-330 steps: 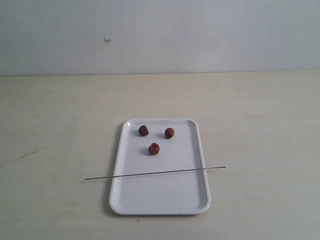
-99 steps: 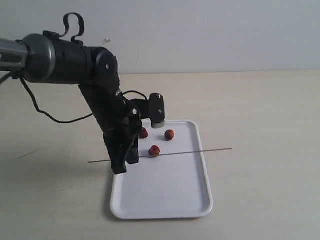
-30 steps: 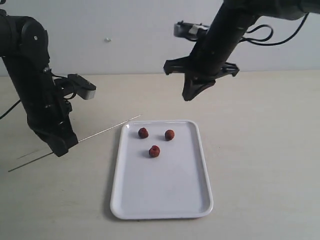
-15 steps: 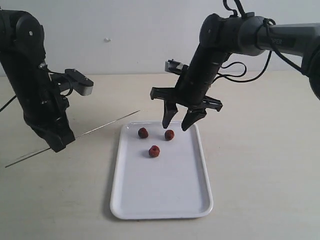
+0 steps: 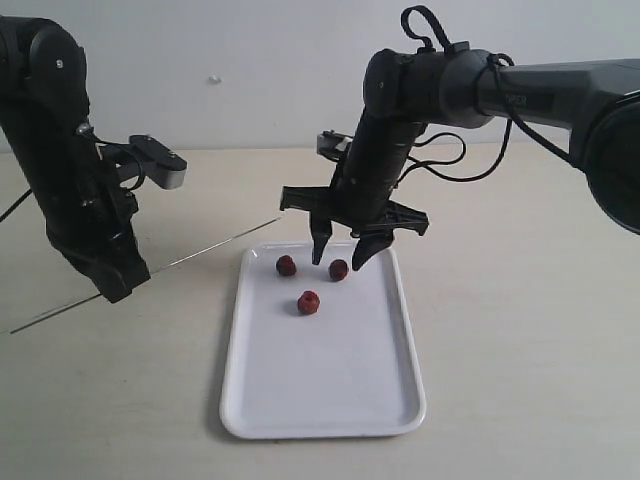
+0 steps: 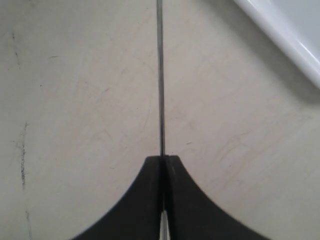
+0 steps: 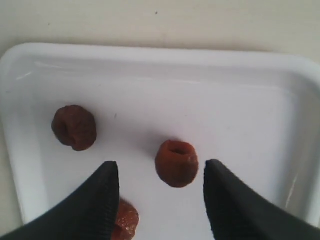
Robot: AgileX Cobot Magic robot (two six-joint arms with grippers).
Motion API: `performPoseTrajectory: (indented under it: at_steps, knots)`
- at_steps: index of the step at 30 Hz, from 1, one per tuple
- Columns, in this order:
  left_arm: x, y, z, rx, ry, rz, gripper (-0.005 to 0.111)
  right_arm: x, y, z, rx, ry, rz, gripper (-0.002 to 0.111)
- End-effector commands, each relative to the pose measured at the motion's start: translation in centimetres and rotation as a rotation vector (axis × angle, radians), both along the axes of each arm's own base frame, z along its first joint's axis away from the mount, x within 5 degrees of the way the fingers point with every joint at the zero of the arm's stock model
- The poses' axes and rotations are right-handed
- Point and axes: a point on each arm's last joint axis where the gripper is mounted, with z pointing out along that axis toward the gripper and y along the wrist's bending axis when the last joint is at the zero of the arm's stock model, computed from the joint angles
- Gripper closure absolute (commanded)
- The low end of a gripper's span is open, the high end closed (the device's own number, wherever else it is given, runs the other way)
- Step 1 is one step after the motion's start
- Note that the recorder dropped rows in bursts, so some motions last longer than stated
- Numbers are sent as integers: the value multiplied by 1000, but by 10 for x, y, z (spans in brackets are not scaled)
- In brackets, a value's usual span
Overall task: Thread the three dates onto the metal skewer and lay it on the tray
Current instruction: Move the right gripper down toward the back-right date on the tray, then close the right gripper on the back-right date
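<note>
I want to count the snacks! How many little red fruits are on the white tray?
3 dates, all on the tray: one by its far left corner, one between the fingers of the open right gripper, one closer to the middle. None seems hidden.

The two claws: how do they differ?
The left gripper is shut on the skewer; the right gripper is open and empty. The left gripper is beside the tray, over the table; the right gripper hangs over the tray, jaws either side of a date. Both are black.
</note>
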Motion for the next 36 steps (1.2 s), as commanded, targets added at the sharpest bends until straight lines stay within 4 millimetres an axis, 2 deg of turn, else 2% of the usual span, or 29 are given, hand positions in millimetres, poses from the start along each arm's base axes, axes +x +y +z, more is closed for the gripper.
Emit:
performPoseTrajectory:
  at_steps: [1, 11, 17, 28, 36]
  knots:
    - [0, 1, 3, -7, -14, 6, 107, 4, -1, 2, -20, -27, -52, 57]
    - [-1, 0, 3, -11, -12, 8, 107, 4, -1, -1, -45, -33, -80, 57]
    - [-1, -1, 3, -14, -11, 7, 107, 2, 6, -10, -52, -18, -69, 57]
    - [-1, -1, 3, -17, -10, 9, 107, 3, 7, -22, -63, -5, -85, 57]
    - [-1, -1, 3, -17, -10, 9, 107, 3, 7, -22, -63, -5, -85, 75]
